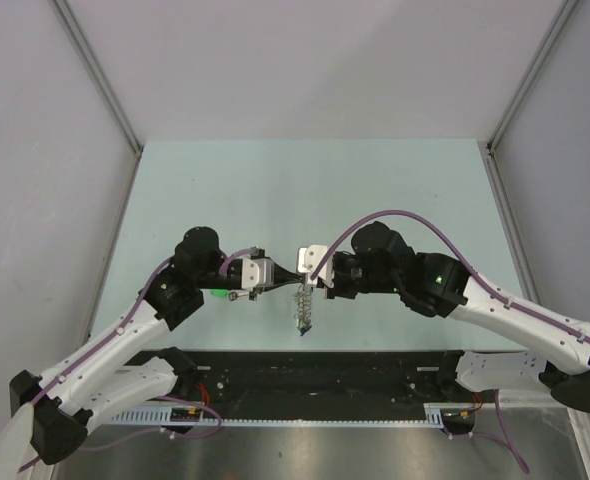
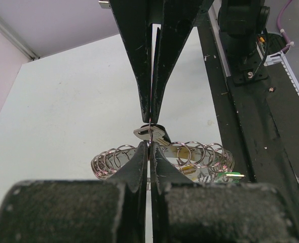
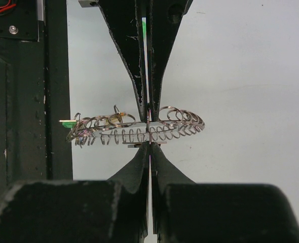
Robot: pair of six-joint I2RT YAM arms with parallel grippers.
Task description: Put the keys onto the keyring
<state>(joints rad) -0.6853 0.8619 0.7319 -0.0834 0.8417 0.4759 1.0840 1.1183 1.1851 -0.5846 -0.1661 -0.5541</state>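
My left gripper (image 1: 289, 285) and right gripper (image 1: 309, 284) meet tip to tip above the table's middle. Both are shut on one thin wire ring (image 2: 150, 132), seen edge-on. A flat silver key (image 2: 143, 133) hangs on that ring between the tips. A springy coil of wire loops behind it and hangs toward the near edge in the top view (image 1: 303, 310). A green key head (image 2: 229, 175) sits at the coil's end, and it also shows in the right wrist view (image 3: 68, 123). A yellowish head (image 3: 114, 120) lies among the coils.
The pale green table (image 1: 305, 190) lies under the arms. A black base rail (image 1: 315, 370) with cables runs along the near edge, close below the hanging coil. Grey walls and metal posts (image 1: 95, 75) stand at the sides.
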